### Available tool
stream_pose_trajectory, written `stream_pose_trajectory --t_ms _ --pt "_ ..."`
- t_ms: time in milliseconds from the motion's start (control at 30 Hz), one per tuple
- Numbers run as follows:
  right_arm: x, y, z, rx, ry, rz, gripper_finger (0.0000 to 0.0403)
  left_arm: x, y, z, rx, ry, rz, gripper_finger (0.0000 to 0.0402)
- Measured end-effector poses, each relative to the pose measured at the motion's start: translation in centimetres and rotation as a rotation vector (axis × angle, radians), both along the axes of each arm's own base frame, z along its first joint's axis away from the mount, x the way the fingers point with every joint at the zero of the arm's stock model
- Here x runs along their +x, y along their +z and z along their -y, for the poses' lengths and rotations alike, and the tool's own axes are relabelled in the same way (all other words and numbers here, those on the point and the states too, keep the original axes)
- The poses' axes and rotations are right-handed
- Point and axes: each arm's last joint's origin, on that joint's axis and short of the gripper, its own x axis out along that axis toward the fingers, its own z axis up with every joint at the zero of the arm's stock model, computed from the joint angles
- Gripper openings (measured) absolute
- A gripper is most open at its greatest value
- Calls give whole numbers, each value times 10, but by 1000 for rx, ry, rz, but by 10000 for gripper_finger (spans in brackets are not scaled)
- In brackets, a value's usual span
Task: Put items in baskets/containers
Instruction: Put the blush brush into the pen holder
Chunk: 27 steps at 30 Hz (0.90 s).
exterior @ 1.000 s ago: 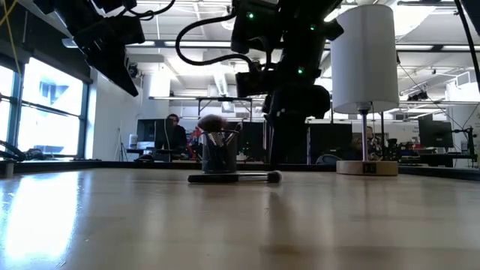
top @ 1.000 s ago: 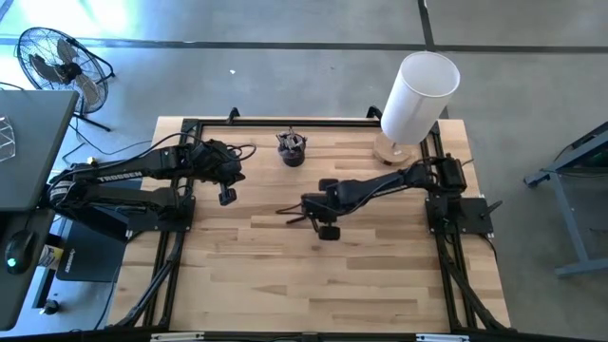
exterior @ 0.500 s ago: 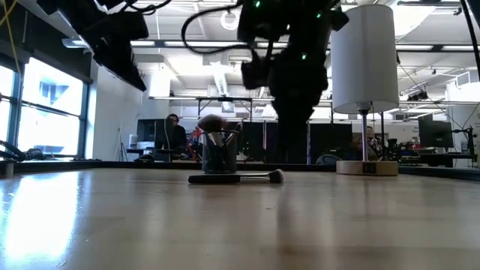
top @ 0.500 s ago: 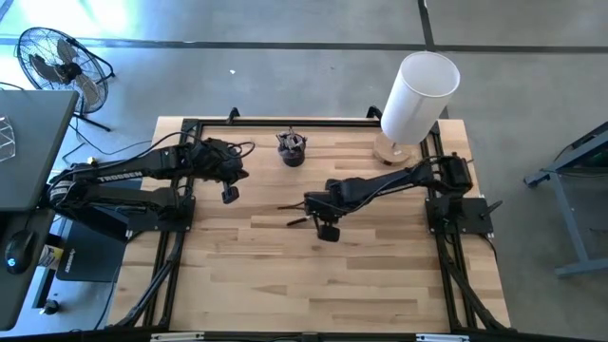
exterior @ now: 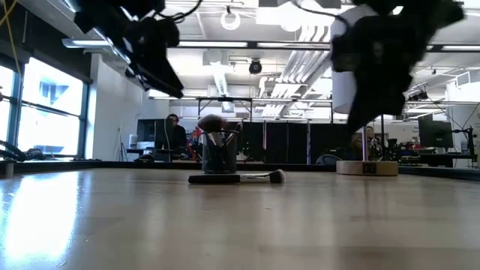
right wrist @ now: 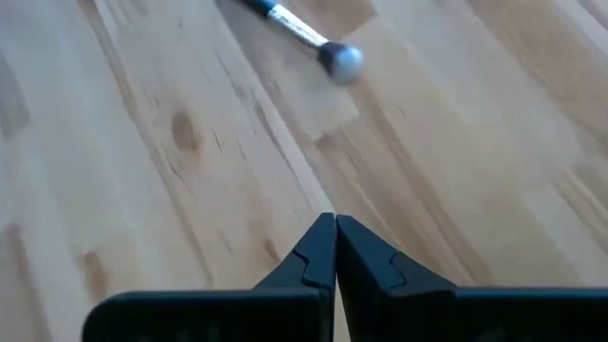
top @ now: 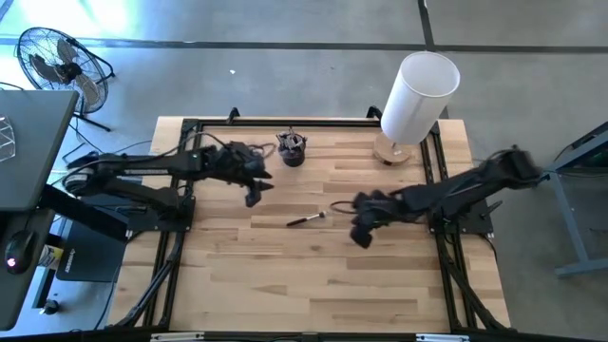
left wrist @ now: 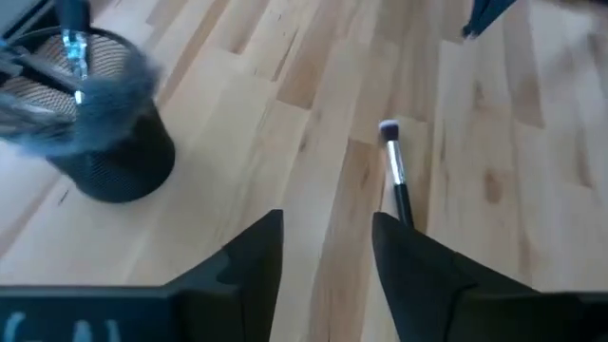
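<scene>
One thin brush [top: 306, 219] with a dark handle and pale tip lies flat on the wooden table, also seen in the low view [exterior: 236, 178]. Behind it stands the black mesh cup [top: 292, 150] with several brushes upright in it. My left gripper [left wrist: 328, 247] hovers open above the table between the cup [left wrist: 104, 123] and the brush [left wrist: 394, 180], touching neither. My right gripper [right wrist: 334, 237] is shut and empty, off to the right of the brush [right wrist: 304, 38] and above the table [top: 362, 236].
A tall white cylinder [top: 418, 95] on a round wooden base [exterior: 367, 167] stands at the table's far right corner. A fan [top: 57, 62] stands on the floor beyond the left side. A person [exterior: 174, 135] sits far back in the room.
My right gripper has drawn away from the brush toward the table's right edge, empty. The brush stays lying on the table. My left gripper has swung from the far left toward the table's middle, nearer the cup and the brush.
</scene>
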Motion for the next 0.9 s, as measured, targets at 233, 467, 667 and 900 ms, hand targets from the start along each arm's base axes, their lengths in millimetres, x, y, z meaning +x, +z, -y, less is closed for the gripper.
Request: stream_pose_trajectory --t_ms 233,467,667,900 --pt "-52 7 6 9 -99 163 1 57 -15 28 88 -81 -131 167" --pt "-77 15 17 -8 -150 223 1 116 -23 47 156 -79 -184 167" --pt "-86 14 19 -45 -103 157 1 157 -34 50 125 -92 -280 167" --pt "-90 10 19 -42 -74 91 2 192 -50 51 96 -125 -358 167"
